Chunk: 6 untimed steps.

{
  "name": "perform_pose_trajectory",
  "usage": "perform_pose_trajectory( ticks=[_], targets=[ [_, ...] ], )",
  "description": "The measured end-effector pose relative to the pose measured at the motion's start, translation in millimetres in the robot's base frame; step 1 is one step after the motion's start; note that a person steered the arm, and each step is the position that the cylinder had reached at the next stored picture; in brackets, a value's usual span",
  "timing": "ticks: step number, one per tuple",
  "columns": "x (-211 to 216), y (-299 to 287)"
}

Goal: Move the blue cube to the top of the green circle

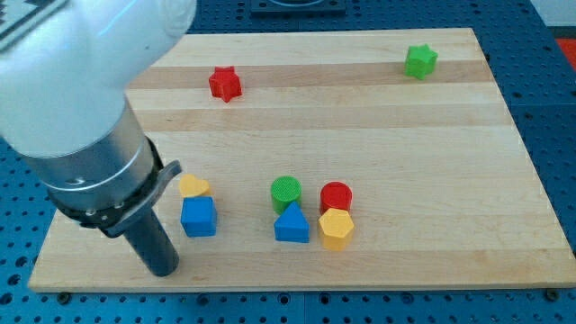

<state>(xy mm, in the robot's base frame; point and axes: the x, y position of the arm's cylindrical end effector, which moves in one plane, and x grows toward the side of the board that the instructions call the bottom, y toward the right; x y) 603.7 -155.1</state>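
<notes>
The blue cube (199, 217) sits on the wooden board (378, 135) at the view's lower left, with a yellow heart-shaped block (193, 186) touching its top side. The green circle (286, 193) stands to the right of the cube, above a blue triangle (292, 224). My tip (165, 268) is the lower end of the dark rod, just left of and below the blue cube, a small gap apart from it.
A red circle (337, 195) and a yellow hexagon (336, 229) stand right of the green circle and blue triangle. A red star (225, 84) lies at the upper left, a green star (419, 60) at the upper right. The arm's white body (72, 81) covers the view's left.
</notes>
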Motion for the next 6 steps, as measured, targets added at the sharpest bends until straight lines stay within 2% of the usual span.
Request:
perform_pose_trajectory(
  ticks=[2, 3, 6],
  targets=[
    [-25, 8],
    [-36, 35],
    [-111, 51]
  ],
)
